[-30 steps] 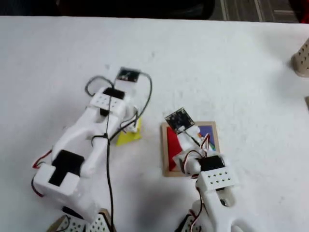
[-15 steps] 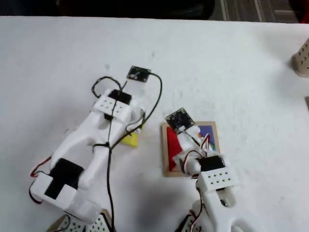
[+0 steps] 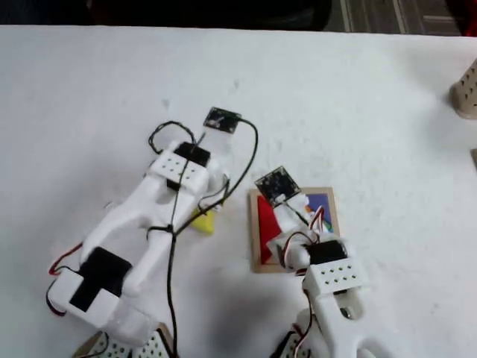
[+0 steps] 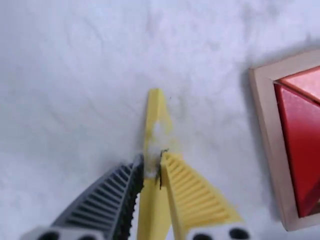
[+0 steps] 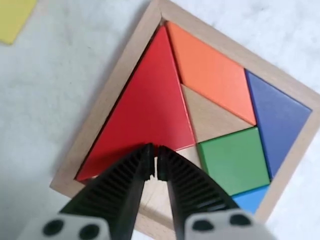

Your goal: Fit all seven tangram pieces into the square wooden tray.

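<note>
The square wooden tray [image 3: 254, 233] lies right of the table's centre. In the right wrist view the tray [image 5: 102, 112] holds a red triangle [image 5: 145, 115], an orange piece [image 5: 212, 80], a blue piece [image 5: 277, 120], a green square [image 5: 235, 160] and a light blue piece [image 5: 247, 197]. A tan triangular patch [image 5: 212, 122] sits between them. My right gripper [image 5: 154, 162] hangs shut over the red triangle's lower edge, holding nothing. Just left of the tray, my left gripper [image 4: 152, 167] is shut on the yellow piece [image 4: 156, 115], held on edge over the table [image 3: 203, 221].
A beige pegged object [image 3: 466, 89] stands at the far right edge. The tray's corner [image 4: 265, 115] with the red triangle [image 4: 300, 140] is close beside the yellow piece. Both arm bases sit along the near edge. White table surface [image 3: 335, 97] stretches behind the arms.
My left arm has swung right toward the tray, carrying the yellow piece with it. The right arm has stayed still over the tray.
</note>
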